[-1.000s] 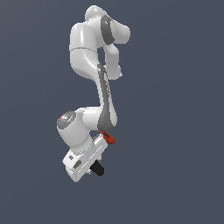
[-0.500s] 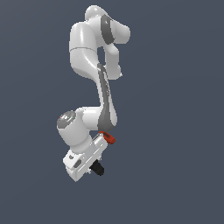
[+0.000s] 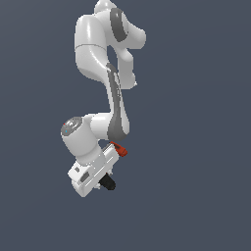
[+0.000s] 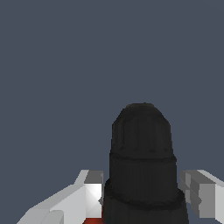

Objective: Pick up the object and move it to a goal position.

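Slight change over the last second: arm (image 3: 115, 103) has begun to move, hand and drill shifted a little up and left in the exterior view, drill (image 4: 142, 166) still clamped between the jaws, gripper (image 4: 142, 194) closed on its black body, red part (image 3: 119, 149) peeking out beside the wrist. Grasp apparently secure; carry to goal presumably remaining.

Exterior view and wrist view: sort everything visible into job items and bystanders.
Job items:
- small red-orange toy drill with black chuck, sitting between the hand's fingers
- white robot hand

Bystanders:
- none visible; only a plain dark grey background shows
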Robot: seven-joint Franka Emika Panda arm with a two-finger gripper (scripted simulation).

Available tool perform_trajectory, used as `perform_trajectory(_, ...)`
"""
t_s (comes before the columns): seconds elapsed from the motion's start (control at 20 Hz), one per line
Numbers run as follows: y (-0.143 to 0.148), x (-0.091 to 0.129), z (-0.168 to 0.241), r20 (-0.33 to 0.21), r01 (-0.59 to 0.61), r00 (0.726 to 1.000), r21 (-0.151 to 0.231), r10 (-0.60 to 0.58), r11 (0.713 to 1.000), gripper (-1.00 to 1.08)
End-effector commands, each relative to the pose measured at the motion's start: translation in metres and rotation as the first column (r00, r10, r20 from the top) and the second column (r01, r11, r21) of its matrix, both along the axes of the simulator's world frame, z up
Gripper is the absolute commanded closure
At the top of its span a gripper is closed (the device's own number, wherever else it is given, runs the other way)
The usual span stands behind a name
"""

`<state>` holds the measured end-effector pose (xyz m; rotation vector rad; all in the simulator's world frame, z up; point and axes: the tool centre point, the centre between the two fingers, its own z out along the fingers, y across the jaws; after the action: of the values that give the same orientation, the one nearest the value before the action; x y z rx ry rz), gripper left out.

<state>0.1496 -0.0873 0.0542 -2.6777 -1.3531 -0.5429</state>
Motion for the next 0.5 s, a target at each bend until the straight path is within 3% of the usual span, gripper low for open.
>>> perform_trajectory(0.0, -0.007, -0.007, 0.010, 0.002, 0.003, 1.000, -0.003, -0.003, 1.000, 1.08)
perform_trajectory(0.45, -0.029, -0.049, 0.060, 0.001, 0.003, 1.000, -0.005, -0.003, 1.000, 1.08)
